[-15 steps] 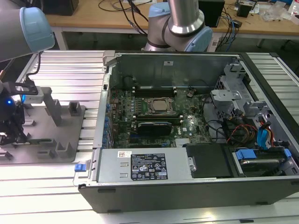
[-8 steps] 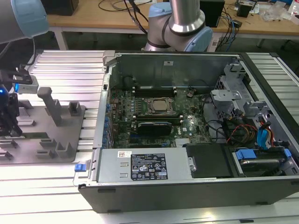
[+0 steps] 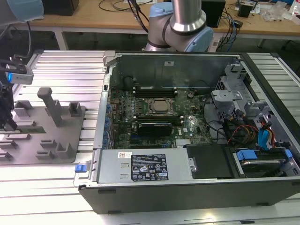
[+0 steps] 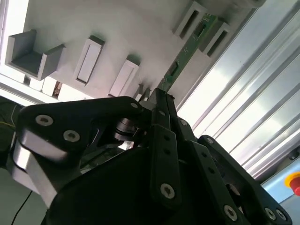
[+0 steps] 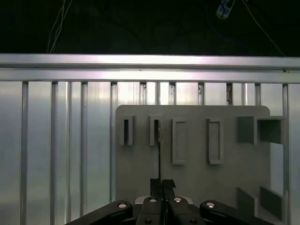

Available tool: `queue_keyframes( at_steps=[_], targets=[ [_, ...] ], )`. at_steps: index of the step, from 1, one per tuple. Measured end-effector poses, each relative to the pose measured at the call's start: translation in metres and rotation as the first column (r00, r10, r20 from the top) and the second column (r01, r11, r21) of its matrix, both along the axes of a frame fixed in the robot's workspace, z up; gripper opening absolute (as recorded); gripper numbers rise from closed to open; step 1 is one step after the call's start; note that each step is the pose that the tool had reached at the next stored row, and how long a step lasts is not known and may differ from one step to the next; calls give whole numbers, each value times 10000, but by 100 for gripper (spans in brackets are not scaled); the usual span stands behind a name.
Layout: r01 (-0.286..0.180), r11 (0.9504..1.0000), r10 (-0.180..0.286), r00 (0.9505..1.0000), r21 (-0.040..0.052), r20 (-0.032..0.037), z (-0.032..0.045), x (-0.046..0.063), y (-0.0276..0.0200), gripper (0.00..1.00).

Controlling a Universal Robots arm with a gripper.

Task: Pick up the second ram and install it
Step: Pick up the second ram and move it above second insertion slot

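you are at the end of the pick-up step. the gripper (image 3: 7,123) is standing over the fixture tray (image 3: 33,151) at the exterior view's left. it is well apart from the open computer case (image 3: 187,197) and the motherboard (image 3: 123,105) inside it.

the second ram (image 4: 187,51) is held on edge above the tray. its far end is standing clear of the grey blocks (image 4: 189,19), and its near end is lying between the fingers (image 5: 153,185). in both wrist views the fingers are drawn almost together, one on either face of the strip. they appear to be gripping it and are holding nothing else. the strip is lifted clear of its blocks, so the pick is judged as completed, and the install as not yet started.

by this judgement, the next move is calling for carrying the ram on toward the computer case. keeping the board square to the fingers is what guards against it twisting or slipping in so narrow a hold.
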State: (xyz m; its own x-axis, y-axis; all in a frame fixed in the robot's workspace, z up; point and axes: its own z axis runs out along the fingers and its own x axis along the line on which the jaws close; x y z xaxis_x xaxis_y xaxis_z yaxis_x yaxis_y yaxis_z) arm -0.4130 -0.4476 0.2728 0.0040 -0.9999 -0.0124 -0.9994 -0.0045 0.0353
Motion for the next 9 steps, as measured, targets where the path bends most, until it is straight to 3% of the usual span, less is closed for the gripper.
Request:
queue_keyframes(
  at_steps=[9],
  targets=[
    [25,10000,-25,10000,0,29,347,0,0,9]
  ],
)
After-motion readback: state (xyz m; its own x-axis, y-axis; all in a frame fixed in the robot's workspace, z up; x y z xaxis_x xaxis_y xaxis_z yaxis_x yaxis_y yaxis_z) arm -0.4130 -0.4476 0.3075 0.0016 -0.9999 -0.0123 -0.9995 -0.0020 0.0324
